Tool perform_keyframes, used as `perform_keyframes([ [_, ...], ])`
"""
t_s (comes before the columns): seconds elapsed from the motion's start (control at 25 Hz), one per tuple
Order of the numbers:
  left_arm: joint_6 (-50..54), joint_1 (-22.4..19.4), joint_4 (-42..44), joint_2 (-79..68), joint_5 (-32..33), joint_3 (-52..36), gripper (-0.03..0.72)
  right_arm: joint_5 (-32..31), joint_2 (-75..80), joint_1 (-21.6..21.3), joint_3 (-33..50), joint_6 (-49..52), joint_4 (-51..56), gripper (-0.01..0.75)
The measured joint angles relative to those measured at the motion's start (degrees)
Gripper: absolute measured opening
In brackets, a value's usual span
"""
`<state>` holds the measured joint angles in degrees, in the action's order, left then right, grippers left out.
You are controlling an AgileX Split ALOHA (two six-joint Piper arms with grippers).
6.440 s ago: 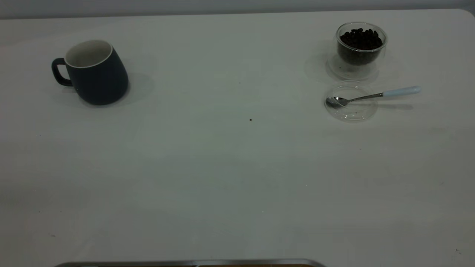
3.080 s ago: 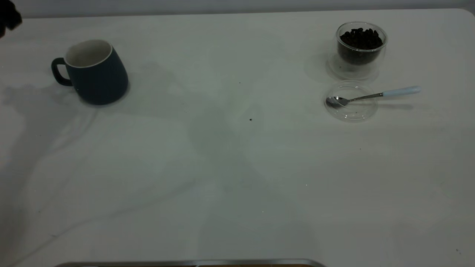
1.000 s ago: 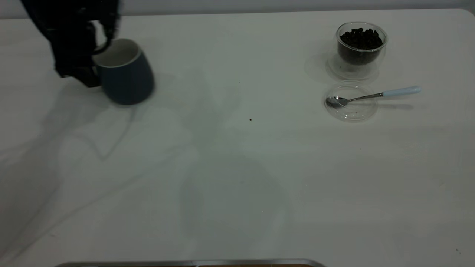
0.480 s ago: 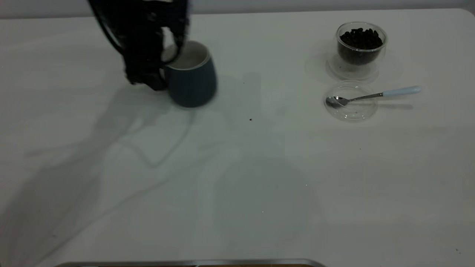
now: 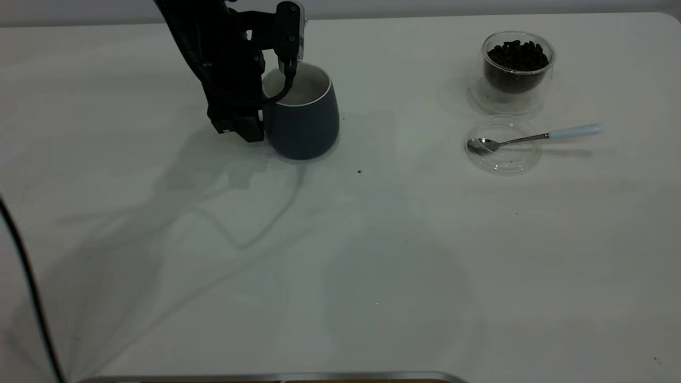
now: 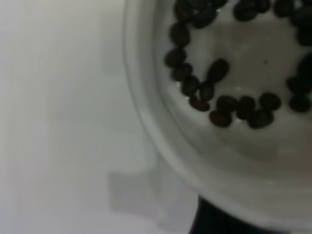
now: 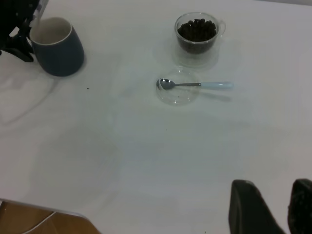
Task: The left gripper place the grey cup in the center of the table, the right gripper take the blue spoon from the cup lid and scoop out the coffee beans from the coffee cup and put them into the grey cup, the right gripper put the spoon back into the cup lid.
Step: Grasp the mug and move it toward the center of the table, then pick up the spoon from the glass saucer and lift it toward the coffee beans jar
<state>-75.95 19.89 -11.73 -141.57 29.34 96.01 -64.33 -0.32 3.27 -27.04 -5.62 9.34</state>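
Note:
The grey cup (image 5: 306, 125) stands upright on the white table (image 5: 340, 255), left of centre. My left gripper (image 5: 254, 126) is shut on its left side, and the handle is hidden behind it. In the left wrist view, the cup's white inside (image 6: 161, 146) holds some dark beans (image 6: 219, 105). At the far right stands the coffee cup (image 5: 517, 69), full of coffee beans (image 5: 517, 53). In front of it the blue spoon (image 5: 532, 138) lies with its bowl in the cup lid (image 5: 503, 157). My right gripper (image 7: 280, 207) is open over bare table, far from the spoon (image 7: 195, 85).
A black cable (image 5: 26, 276) curves along the left edge. A metal strip (image 5: 266, 377) runs along the near edge of the table. A dark speck (image 5: 359, 172) lies just right of the cup. Bare tabletop separates the cup from the lid.
My left gripper came in from the far left, took hold of the grey cup and carried it rightward toward the table's middle. The spoon, lid and coffee cup have stayed put.

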Motion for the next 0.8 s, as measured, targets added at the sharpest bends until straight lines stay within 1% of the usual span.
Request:
perform_keyframes([
  [0.2,3.85,0.0,1.39,5.02,3.54,0.0,0.555,0.0,-0.06,0.0,0.0,0.0,0.0,0.24],
  [0.28,6.3,0.0,3.47,7.78,5.79,0.0,0.555,0.0,-0.06,0.0,0.0,0.0,0.0,0.24],
  [0.4,11.74,0.0,7.57,12.74,11.2,0.0,0.555,0.0,-0.06,0.0,0.0,0.0,0.0,0.24],
  [0.48,16.99,0.0,10.46,17.18,15.52,0.0,0.555,0.0,-0.06,0.0,0.0,0.0,0.0,0.24],
  [0.68,35.3,0.0,18.0,33.1,27.47,0.0,0.555,0.0,-0.06,0.0,0.0,0.0,0.0,0.24],
  [0.8,45.26,0.0,19.45,43.15,34.39,0.0,0.555,0.0,-0.06,0.0,0.0,0.0,0.0,0.24],
])
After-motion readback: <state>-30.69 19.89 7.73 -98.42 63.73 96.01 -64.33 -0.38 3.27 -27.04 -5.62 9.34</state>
